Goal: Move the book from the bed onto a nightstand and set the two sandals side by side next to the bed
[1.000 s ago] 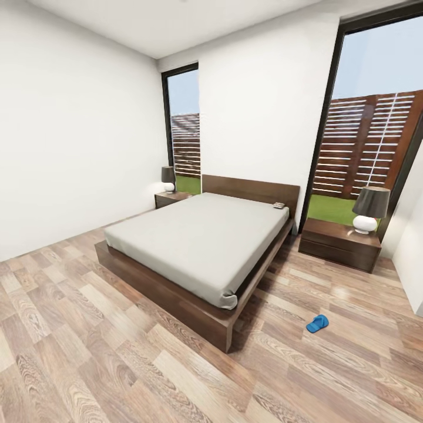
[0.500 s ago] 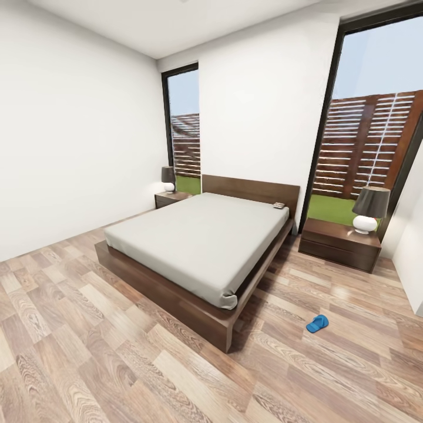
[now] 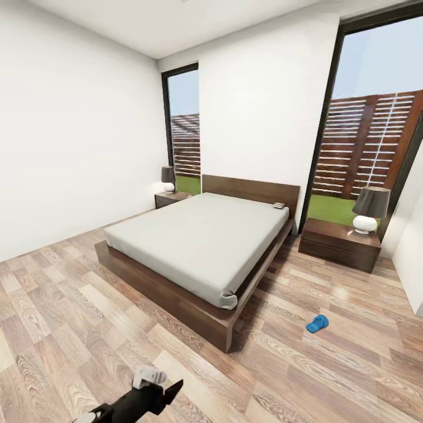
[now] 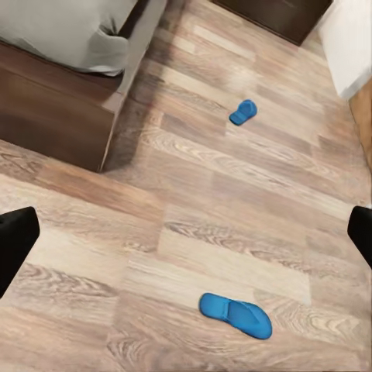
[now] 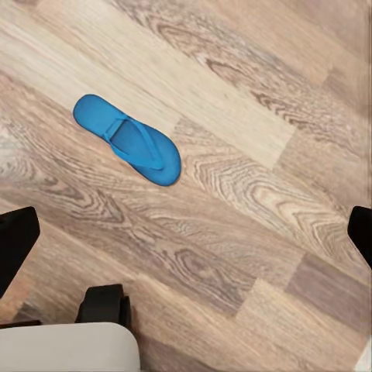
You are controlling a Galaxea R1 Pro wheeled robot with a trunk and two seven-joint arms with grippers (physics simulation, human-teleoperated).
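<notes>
One blue sandal [image 5: 128, 139] lies on the floor below and ahead of the open right gripper's [image 5: 186, 232] fingertips.

Book [image 3: 278, 205] by the headboard [image 3: 251, 189] was too small to read. Left gripper [image 3: 154, 383] was cut by the bottom edge, its jaw state unclear.

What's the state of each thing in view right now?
Small dark book: lying on the off-white mattress, by the headboard.
Far bright blue sandal: flat on the wood floor, apart from the bed.
Near bright blue sandal: flat on the floor, strap up, far from the other.
Left gripper: open, empty.
Right gripper: open, empty.
</notes>
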